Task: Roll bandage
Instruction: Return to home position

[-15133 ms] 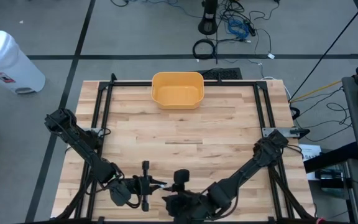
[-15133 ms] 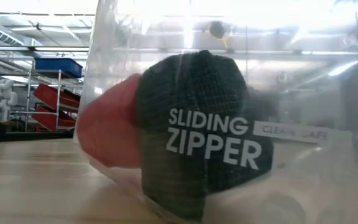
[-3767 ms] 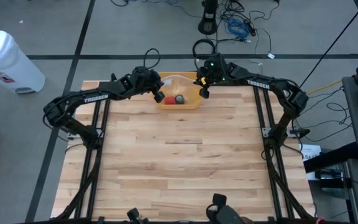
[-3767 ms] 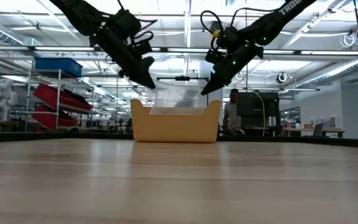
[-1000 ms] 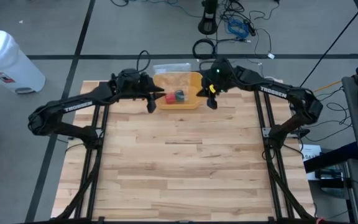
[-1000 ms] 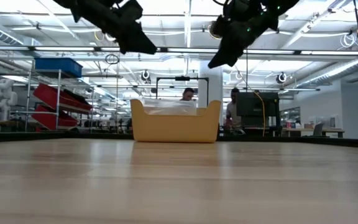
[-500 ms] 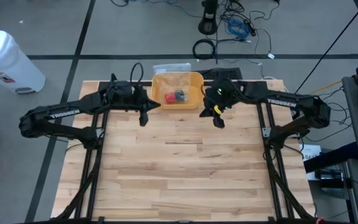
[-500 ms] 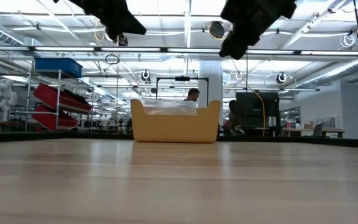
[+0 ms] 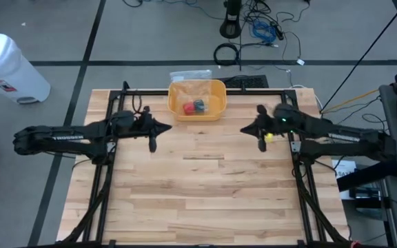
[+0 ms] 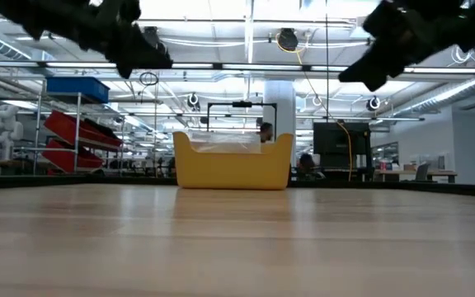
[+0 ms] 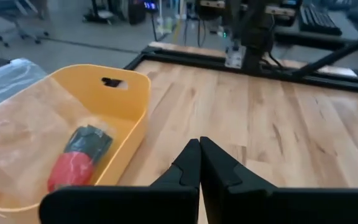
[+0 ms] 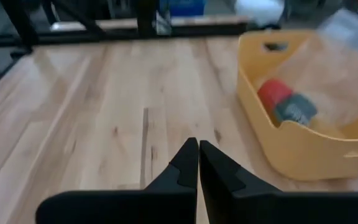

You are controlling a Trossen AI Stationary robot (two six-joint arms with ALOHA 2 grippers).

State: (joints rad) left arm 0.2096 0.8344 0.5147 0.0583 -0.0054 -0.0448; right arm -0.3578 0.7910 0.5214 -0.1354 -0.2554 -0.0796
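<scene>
A yellow bin [image 9: 216,103] stands at the middle of the table's far edge. In it lies a clear zipper bag [image 9: 190,74] holding a red bandage roll [image 11: 69,171] and a dark one [image 11: 89,140]; the bag's top sticks out over the bin's far rim. My left gripper [image 9: 165,128] hovers shut above the table, left of and nearer than the bin. My right gripper [image 9: 244,130] hovers shut on the bin's other side, likewise nearer. The two point toward each other with nothing between their fingers. The right wrist view shows the rolls [image 12: 284,101] in the bin [image 12: 303,155].
Black frame rails [image 9: 116,103] run along the table's left, right and far sides. Bare wooden tabletop [image 9: 198,186] spreads between the arms and the near edge. A white container [image 9: 9,69] and cables [image 9: 253,27] are on the floor beyond. A person [image 10: 266,132] shows in the room behind.
Both grippers have drawn back from the bin, each toward its own side of the table and toward the near edge, sinking a little. The bag with the rolls has stayed in the bin.
</scene>
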